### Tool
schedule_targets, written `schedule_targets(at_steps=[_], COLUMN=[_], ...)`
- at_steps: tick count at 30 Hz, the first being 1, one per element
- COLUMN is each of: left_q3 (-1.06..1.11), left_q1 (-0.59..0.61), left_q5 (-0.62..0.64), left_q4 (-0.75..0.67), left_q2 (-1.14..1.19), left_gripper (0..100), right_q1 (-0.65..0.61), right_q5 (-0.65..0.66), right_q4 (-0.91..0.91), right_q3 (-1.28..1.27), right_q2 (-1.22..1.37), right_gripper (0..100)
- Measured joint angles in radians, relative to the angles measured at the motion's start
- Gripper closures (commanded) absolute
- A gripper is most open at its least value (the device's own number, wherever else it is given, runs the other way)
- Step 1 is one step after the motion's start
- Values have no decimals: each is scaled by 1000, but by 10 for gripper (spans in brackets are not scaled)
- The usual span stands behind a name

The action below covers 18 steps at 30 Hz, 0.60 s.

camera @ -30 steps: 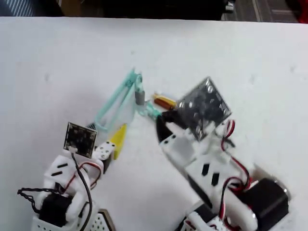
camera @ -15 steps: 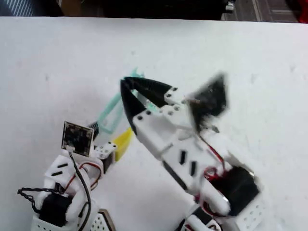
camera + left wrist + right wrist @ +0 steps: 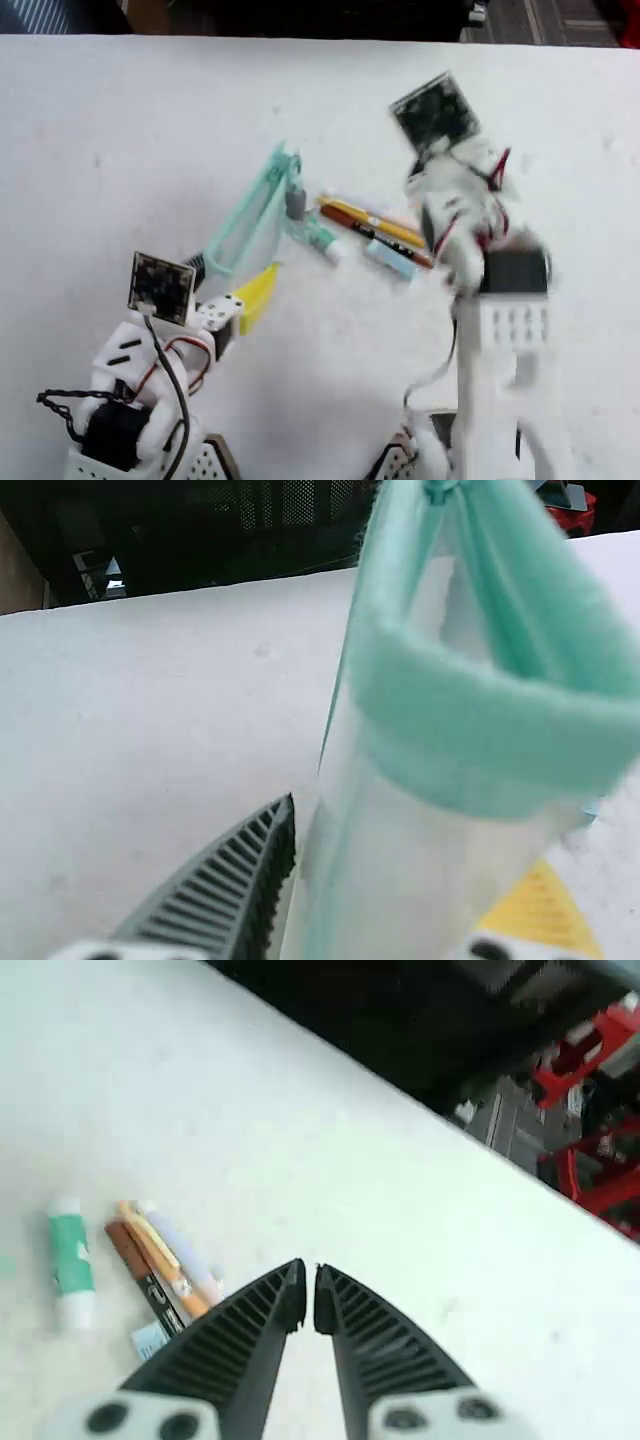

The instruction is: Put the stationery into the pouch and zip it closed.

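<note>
Wide white table (image 3: pixel 120 100) first, and the right arm (image 3: pixel 500 320) stands tall over its right half, well above the surface. Over to the pouch (image 3: pixel 245 215), clear-sided with mint-green trim, propped up on edge at mid-table, its mouth looking open at the banded rim in the left wrist view (image 3: pixel 470 710). The left gripper (image 3: pixel 230 268) is the anchor here, pinching the pouch's near end between the ribbed grey finger and the yellow one. The right gripper (image 3: pixel 310 1280) hangs in the air with its jaws pressed almost together, nothing between them. Now the stationery, all of it lying on the table just beside the pouch and between the two arms: an orange pen (image 3: pixel 370 222) and a dark pen (image 3: pixel 375 238) lying side by side, the green-and-white glue stick (image 3: pixel 320 238) nearest the pouch, and a small pale-blue piece (image 3: pixel 390 260) by the pens. So it reads as the loading step, nothing visibly inside yet, zip a long way off. Next call: the right jaws must spread, drop onto one item, likely the glue stick, and feed it into the held mouth.
</note>
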<state>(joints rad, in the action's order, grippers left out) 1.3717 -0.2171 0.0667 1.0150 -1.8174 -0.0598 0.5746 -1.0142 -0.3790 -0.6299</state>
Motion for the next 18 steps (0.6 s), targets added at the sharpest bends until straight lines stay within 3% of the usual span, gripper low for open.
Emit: schedule_targets(at_steps=[4, 11, 18], left_q3=[0, 0, 0], left_q1=[0, 0, 0], left_q5=[0, 0, 0], left_q4=[0, 0, 0], left_q2=[0, 0, 0], left_gripper=[722, 722, 722], right_q1=[41, 12, -107], right_q5=[15, 46, 187], right_q4=[3, -100, -147], right_q3=[25, 201, 362], right_q2=[230, 568, 841], right_gripper=[957, 742, 738])
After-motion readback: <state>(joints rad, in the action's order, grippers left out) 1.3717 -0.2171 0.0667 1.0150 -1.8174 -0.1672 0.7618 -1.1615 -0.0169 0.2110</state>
